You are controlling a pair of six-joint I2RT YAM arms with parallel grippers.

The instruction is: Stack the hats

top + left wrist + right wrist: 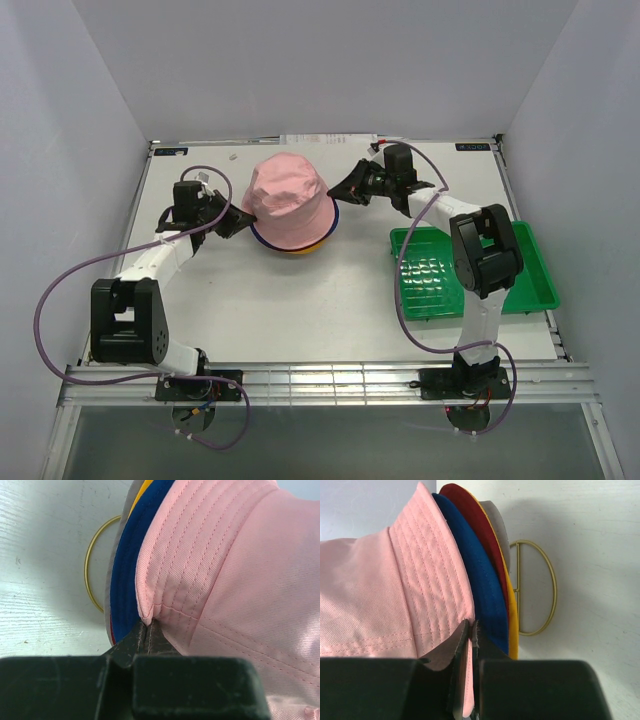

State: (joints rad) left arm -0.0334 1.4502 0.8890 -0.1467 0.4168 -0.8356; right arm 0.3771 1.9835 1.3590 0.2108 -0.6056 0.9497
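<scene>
The pink hat (pixel 288 200) sits on top of the pile at the far middle of the tabletop (pixel 300 320), crown up, with its brim draped over the hats beneath. The left hand (pixel 147 630) is closed tight on the left edge of that brim, a small fold of pink cloth pinched between its tips. The right hand (pixel 471 630) is closed on the right edge of the same brim, with pink fabric showing between its jaws.

Under the pink brim the wrist views show the blue hat (pixel 482 590), the dark red hat (pixel 467 507), the yellow hat (pixel 513 635) and the grey hat (pixel 496 522), nested one inside another. They sit over the gold wire stand (pixel 555 587), whose loop pokes out at the base. The green tray (pixel 540 290) lies well apart on the right.

The stack looks nearly finished, and what seems left is to let go and draw back. That is where trouble could come.

- **Pulling before opening:** if either hand retreats before its jaws part, it would likely drag the pink hat sideways, and could skew the pile or tip the stand.
- **Uneven release:** if one hand lets go while the other is pulling, the soft brim could be tugged off-centre.
- **Snagging the blue brim:** it lies right against the pink brim at both grips, so an opening finger could catch it and lift the hat below.
</scene>
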